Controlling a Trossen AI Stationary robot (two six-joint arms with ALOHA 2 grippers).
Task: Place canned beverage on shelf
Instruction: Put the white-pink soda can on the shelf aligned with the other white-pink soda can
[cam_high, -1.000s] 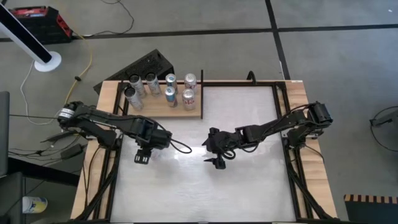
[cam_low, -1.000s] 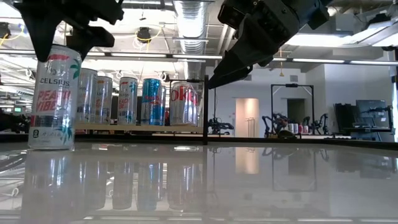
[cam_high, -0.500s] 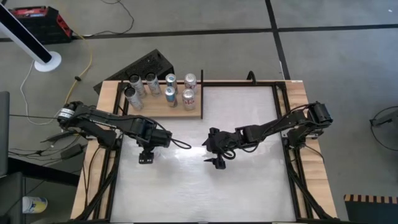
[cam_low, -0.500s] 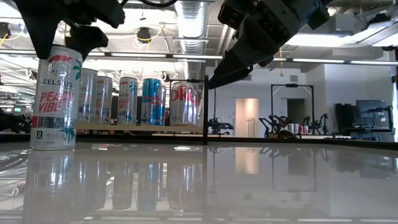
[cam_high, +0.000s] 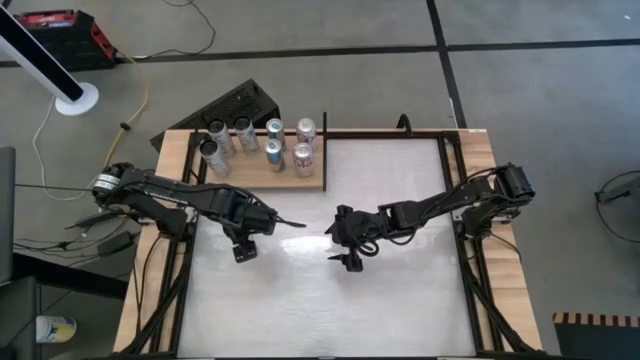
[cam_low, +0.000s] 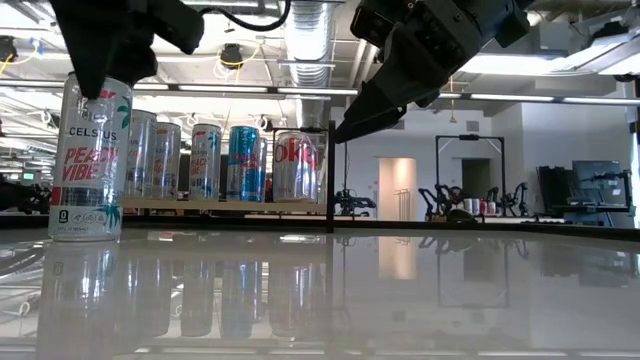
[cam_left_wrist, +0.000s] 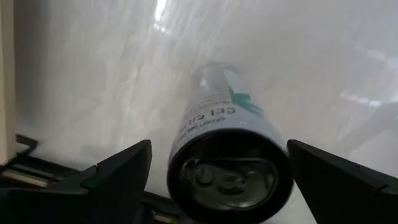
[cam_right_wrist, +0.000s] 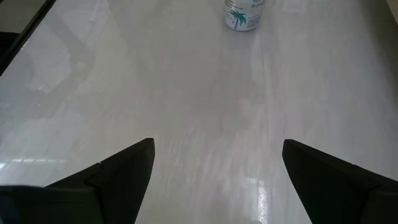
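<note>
Celsius can (cam_low: 86, 155) upright on white tabletop (cam_high: 330, 290), well short of shelf (cam_high: 265, 160) where seven cans (cam_low: 222, 162) already stand. Left gripper (cam_left_wrist: 214, 171) straddles its top, fingers wide, not grasping. Right gripper (cam_high: 350, 255) spread, idle mid-table. Pick and placement left

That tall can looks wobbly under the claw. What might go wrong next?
1. The left hand hangs open around the top of the Celsius can, which stands on the glossy white tabletop. A crooked close could tip it over.
2. The shelf already holds seven cans, so the newcomer might bump one.
3. The right hand waits, open, mid-table, perhaps near the route to the shelf.
</note>
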